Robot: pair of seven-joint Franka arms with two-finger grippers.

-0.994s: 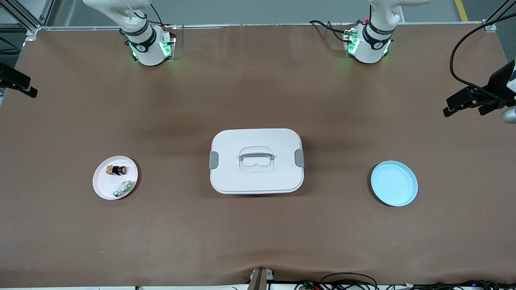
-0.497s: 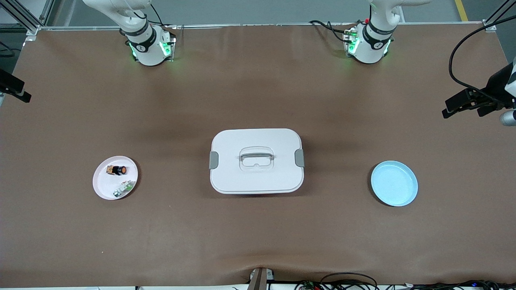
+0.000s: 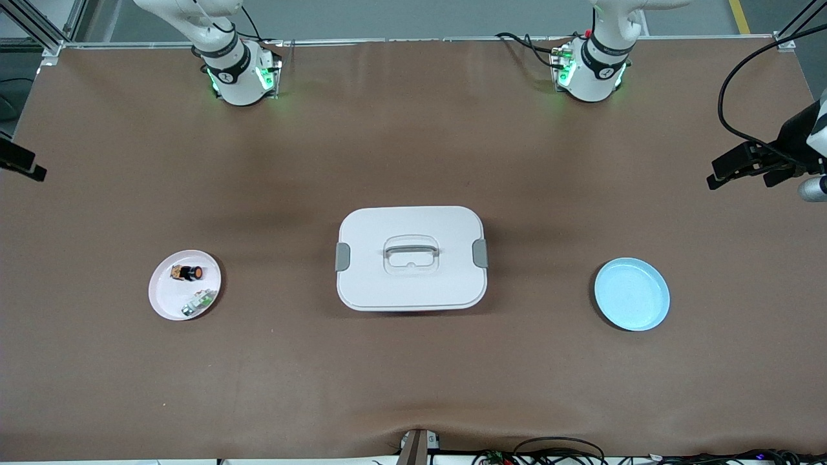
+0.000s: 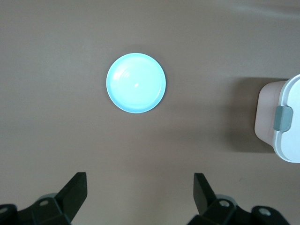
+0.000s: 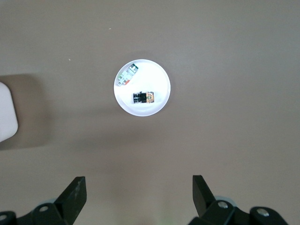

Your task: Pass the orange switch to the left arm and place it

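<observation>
Left pincer (image 4: 139, 194): spread wide, empty, high over the worktop's (image 3: 413, 381) left-arm end.
Right pincer (image 5: 138, 194): spread wide, empty, high over the right-arm end.
Tiny black orange-capped switch (image 3: 188, 273): lay at 12 o'clock on the round pink plate (image 3: 163, 299); small green-and-white part (image 3: 199, 301) at 5.
Large white lidded box (image 3: 411, 282): mid-worktop, between the pink plate and the round blue plate (image 3: 632, 294).

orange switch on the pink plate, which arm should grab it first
Right. The switch lies on the pink plate at the right arm's end, and the right tool hangs open above it. The left tool is open over the blue plate.
</observation>
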